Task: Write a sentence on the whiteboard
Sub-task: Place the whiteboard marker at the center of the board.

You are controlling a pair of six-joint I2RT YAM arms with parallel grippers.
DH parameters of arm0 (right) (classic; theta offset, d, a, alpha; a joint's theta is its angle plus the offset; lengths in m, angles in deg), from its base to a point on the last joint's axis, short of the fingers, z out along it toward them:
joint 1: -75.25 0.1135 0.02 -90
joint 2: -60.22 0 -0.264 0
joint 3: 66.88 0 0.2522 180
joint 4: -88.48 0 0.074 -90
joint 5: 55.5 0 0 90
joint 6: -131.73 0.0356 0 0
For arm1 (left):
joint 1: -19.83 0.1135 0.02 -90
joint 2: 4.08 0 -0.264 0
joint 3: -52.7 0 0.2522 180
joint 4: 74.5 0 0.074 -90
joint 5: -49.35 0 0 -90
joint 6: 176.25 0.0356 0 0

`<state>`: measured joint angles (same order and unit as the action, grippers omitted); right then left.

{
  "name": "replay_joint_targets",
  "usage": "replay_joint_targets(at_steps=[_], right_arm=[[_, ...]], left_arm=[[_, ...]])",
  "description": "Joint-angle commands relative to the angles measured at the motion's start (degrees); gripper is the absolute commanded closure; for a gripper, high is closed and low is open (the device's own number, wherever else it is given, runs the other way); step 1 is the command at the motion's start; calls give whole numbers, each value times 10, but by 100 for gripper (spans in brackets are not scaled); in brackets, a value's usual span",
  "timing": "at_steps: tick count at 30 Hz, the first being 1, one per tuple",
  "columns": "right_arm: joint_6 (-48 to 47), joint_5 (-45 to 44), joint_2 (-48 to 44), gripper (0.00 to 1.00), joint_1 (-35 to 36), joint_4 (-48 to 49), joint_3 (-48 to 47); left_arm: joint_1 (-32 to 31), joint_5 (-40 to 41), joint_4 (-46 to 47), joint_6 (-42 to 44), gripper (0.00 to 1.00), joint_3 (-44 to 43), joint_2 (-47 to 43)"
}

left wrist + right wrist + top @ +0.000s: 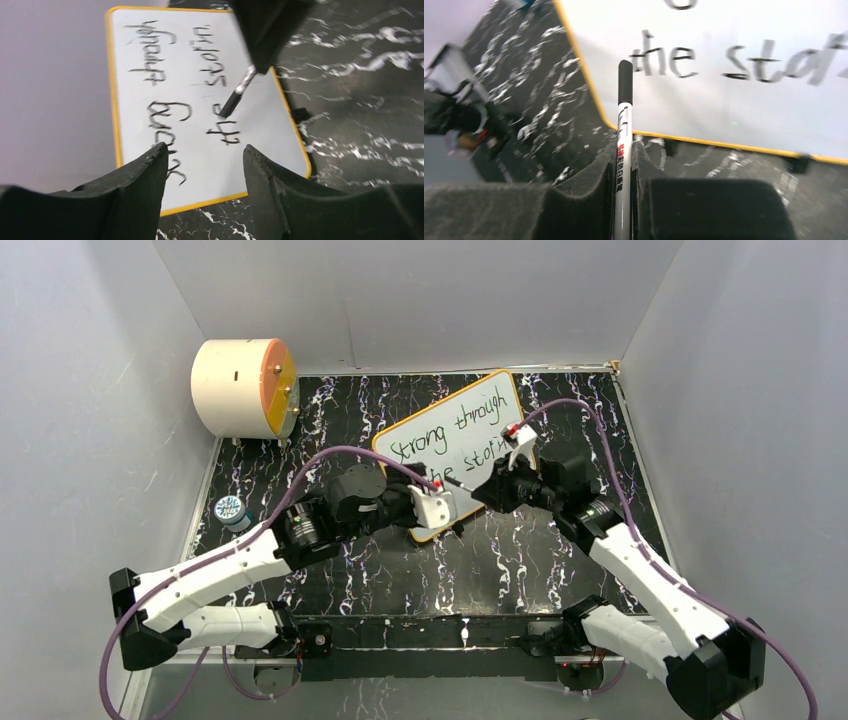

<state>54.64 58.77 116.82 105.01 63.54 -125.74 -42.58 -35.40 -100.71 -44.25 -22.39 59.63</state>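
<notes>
- The right gripper (624, 150) is clenched on a marker pen (625, 95), black end pointed ahead at the whiteboard (744, 115).
- The left gripper (205, 165) is held parted, empty, the whiteboard just ahead.

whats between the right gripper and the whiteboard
The marker, clamped in the right gripper, black end toward the whiteboard; seen in the right wrist view.

orange-yellow-framed white whiteboard (470, 430), black white-marbled table (500, 560)

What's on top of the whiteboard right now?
On the whiteboard: black handwriting, "Strong through the stor", ending unclear. The right gripper holds a marker over it. Seen from above, the left gripper hides the second line's start.
</notes>
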Motion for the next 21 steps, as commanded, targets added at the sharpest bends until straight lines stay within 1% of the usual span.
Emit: replay_joint_targets(at_steps=[1,3,6,7,9,11,13,16,18,21], right_arm=[[-13,-208,-63,100,-2,-50,0],[-3,-290,-84,100,-3,-65,9],[18,-413,-112,100,-3,-80,29],[31,-456,-116,100,-2,-85,38],[55,-525,-121,100,-5,-83,58],[76,-572,-113,100,-8,-79,75],[103,-611,-98,100,-13,-72,89],[126,-638,-79,100,-34,-36,120],[138,-628,-64,100,-66,-12,140],[164,-600,-40,100,-121,15,160]], left_arm=[[11,132,85,-69,42,9,-25],[25,163,98,-86,40,11,-32],[66,168,114,-123,39,20,-49],[91,161,120,-146,37,25,-55],[160,130,122,-211,35,34,-66],[237,94,121,-286,33,40,-77],[289,79,122,-350,31,40,-87],[336,96,121,-406,29,44,-110],[352,112,122,-424,27,57,-131],[373,136,148,-455,25,90,-171]])
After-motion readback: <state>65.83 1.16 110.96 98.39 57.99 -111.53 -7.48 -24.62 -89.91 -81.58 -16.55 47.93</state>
